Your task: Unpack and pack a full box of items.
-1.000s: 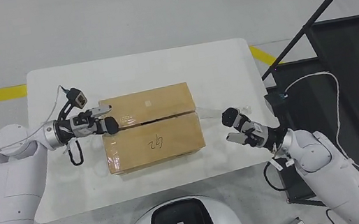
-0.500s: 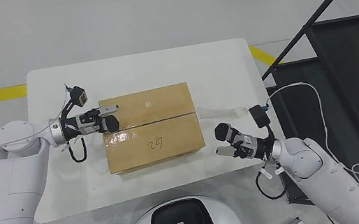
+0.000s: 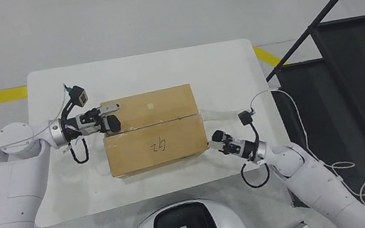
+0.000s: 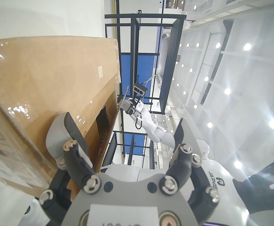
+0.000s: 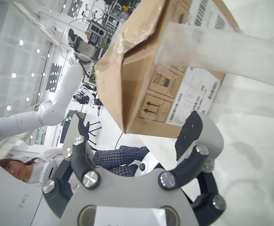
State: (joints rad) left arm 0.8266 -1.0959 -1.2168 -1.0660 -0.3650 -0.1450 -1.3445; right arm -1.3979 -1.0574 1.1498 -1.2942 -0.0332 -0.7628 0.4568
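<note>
Inside, the taped brown cardboard box [image 3: 154, 129] is too dark to read; left gripper [image 4: 124, 124] and right gripper [image 5: 137, 122] flank its ends, both splayed apart.

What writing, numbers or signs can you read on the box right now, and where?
"G2" (perhaps "42"): handwritten mark on top of the box, near flap.
No words, two arrows in a square: arrow sign on the end face.
Too small to read: shipping label with barcodes, same end face.
Too small to read: sticker on the far flap.
</note>
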